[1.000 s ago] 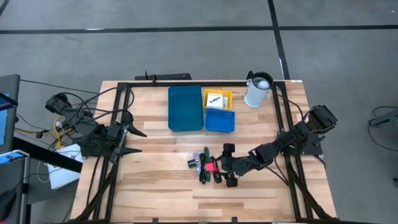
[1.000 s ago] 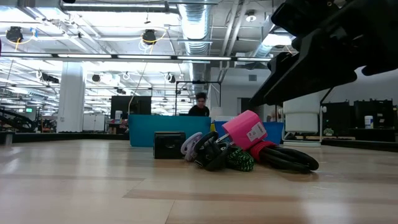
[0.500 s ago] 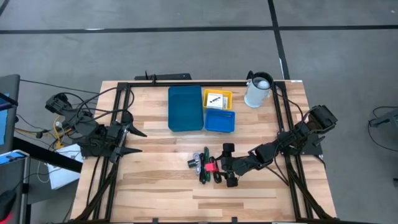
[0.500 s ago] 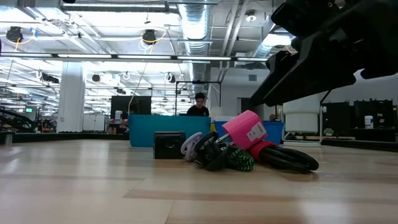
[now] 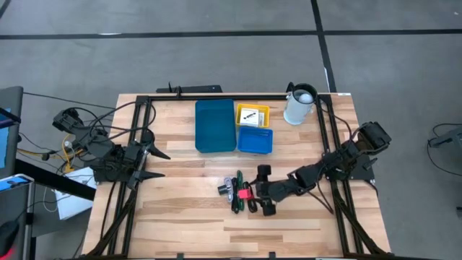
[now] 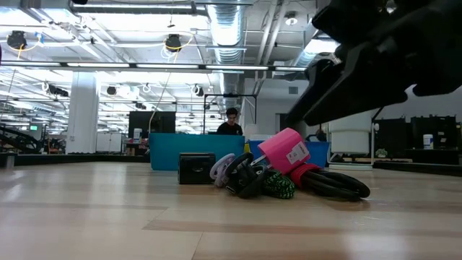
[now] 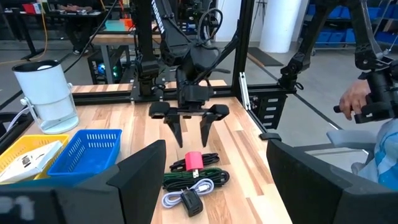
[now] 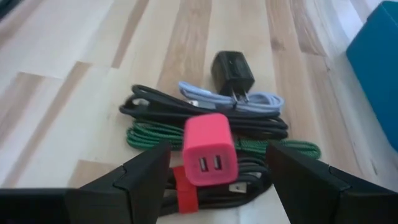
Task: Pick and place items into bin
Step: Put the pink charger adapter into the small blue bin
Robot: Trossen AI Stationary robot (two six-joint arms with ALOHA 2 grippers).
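1. Where your right gripper (image 8: 217, 171) hovers, fingers apart and holding nothing, lies a red charger (image 8: 209, 149) on coiled black, green and white cables (image 8: 205, 124), near the bin (image 5: 234, 127).
2. Your left gripper (image 5: 155, 162) waits, fingers apart, at the pale wooden bench's (image 5: 180, 217) left.
3. A person (image 6: 231, 123) sits beyond.

Between our spread fingers (image 8: 137, 171) a red charger (image 8: 208, 149) rests on coiled cables (image 8: 205, 118), black, green and pale; a black plug (image 8: 232, 73) lies just beyond on the tabletop (image 8: 74, 81).

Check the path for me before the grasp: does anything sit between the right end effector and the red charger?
Nothing visible does. The right end effector, open, faces the red charger directly on the cable pile.
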